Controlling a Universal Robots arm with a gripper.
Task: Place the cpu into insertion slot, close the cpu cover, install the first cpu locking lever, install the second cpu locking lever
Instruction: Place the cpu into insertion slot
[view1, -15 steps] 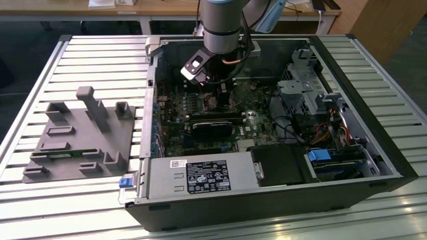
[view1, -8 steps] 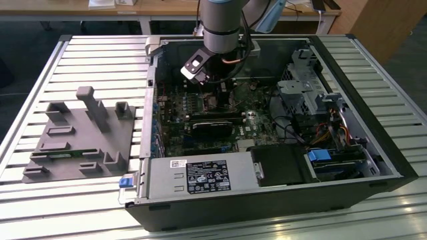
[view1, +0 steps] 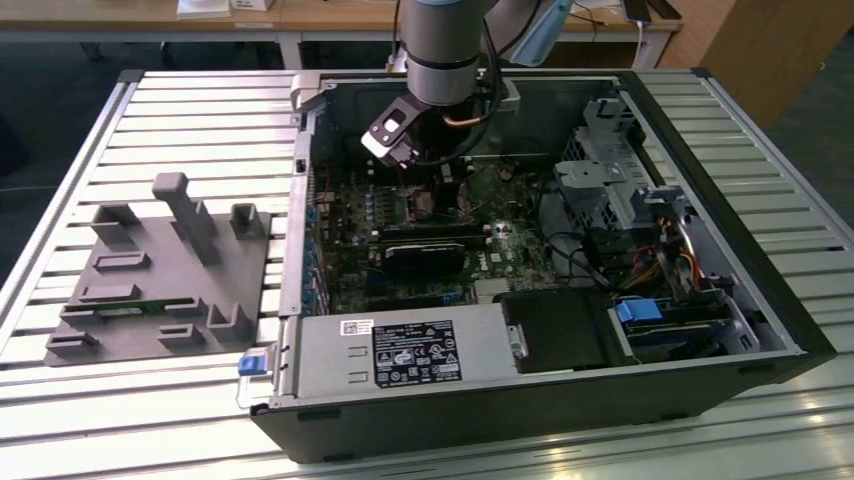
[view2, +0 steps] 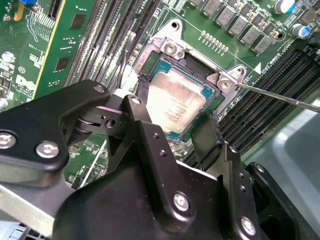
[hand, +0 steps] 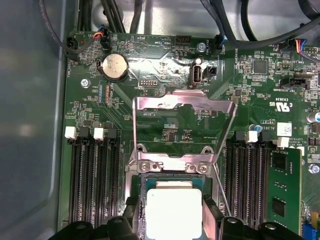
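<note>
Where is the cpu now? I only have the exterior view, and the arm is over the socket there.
Observer: In both wrist views the cpu lies at the insertion slot, with the gripper open around two of its opposite edges.
Operator: Is the cpu cover down over it?
Observer: No. In the first wrist view the cpu cover is swung open, lying back away from the cpu.
</note>
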